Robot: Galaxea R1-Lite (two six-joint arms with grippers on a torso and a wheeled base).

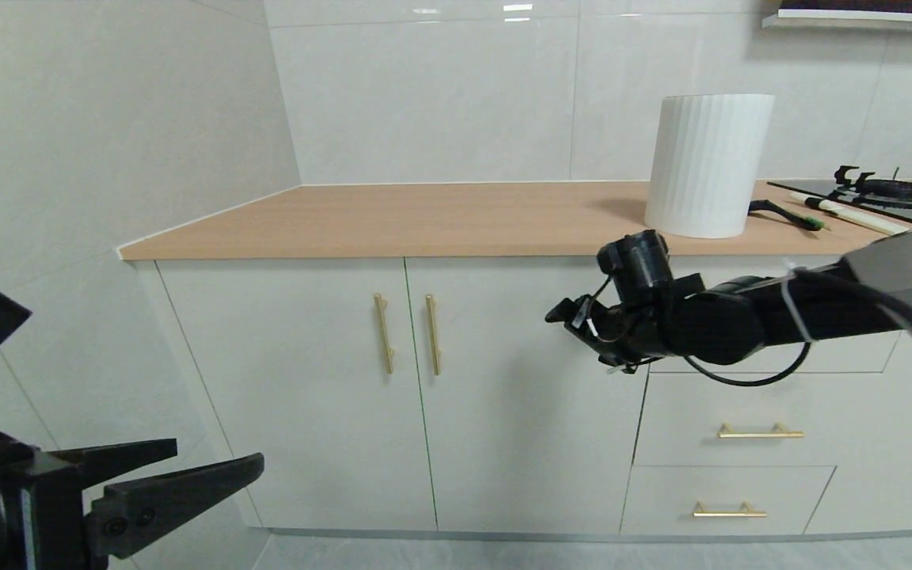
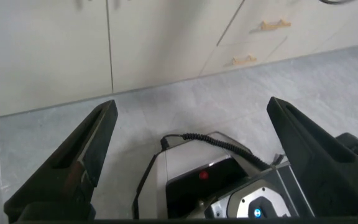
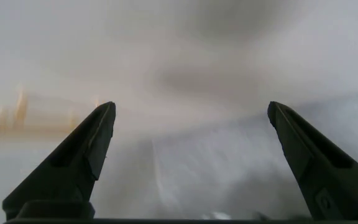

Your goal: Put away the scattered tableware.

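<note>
Tableware is lying loose on the counter just beside the tall white holder, probably its home, while the right gripper is hovering spread and empty before the cabinet doors and the left gripper is hanging low, jaws equally wide.

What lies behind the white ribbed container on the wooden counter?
A black-handled utensil pokes out from behind the white ribbed container; its far end is covered.
</note>
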